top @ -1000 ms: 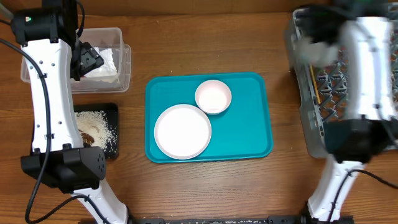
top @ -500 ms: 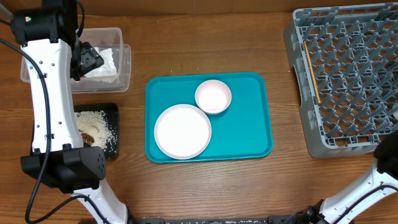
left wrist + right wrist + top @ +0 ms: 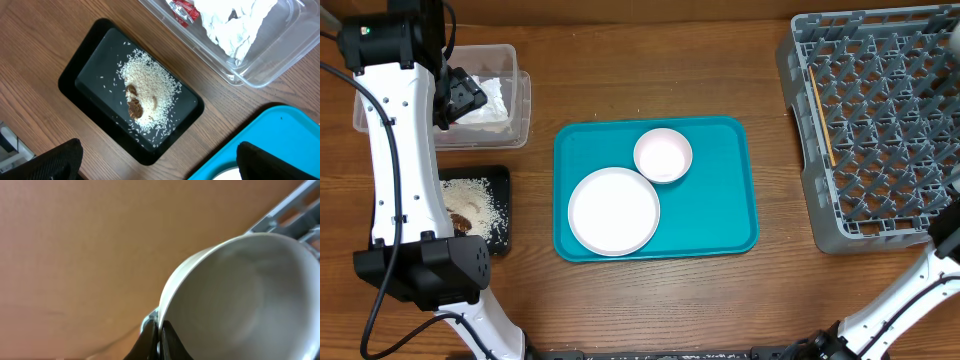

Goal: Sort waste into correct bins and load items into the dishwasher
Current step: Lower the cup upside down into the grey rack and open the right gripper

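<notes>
Placement is the step we are judging: a bowl is heading for the dishwasher. Overhead, the grey dish rack (image 3: 880, 130) is filling the upper right of the frame, chopsticks (image 3: 818, 120) lying along its left edge; the right gripper (image 3: 159, 336) is falling outside this view. The white plate (image 3: 614, 211) and pinkish bowl (image 3: 663, 154) are sitting on the teal tray (image 3: 720, 215) at centre, and the left gripper (image 3: 460, 95) is hanging over the clear tub (image 3: 520, 110) of napkins (image 3: 492, 100) at upper left.

In the left wrist view we are finding that gripper released, its fingers (image 3: 50, 160) spread to the two lower corners above the black tray (image 3: 85, 65) of rice and brown scraps (image 3: 134, 102); a red wrapper (image 3: 182, 9) is lying beside the napkins in the tub.

In the right wrist view the right gripper is clenching the rim of a pale bowl (image 3: 235, 305) at lower centre, a corner of the rack showing at upper right. We are thinking the bowl should go in tipped on edge, lowered between pegs in a free cell well apart from the chopsticks, and be let go only once it is resting there.
</notes>
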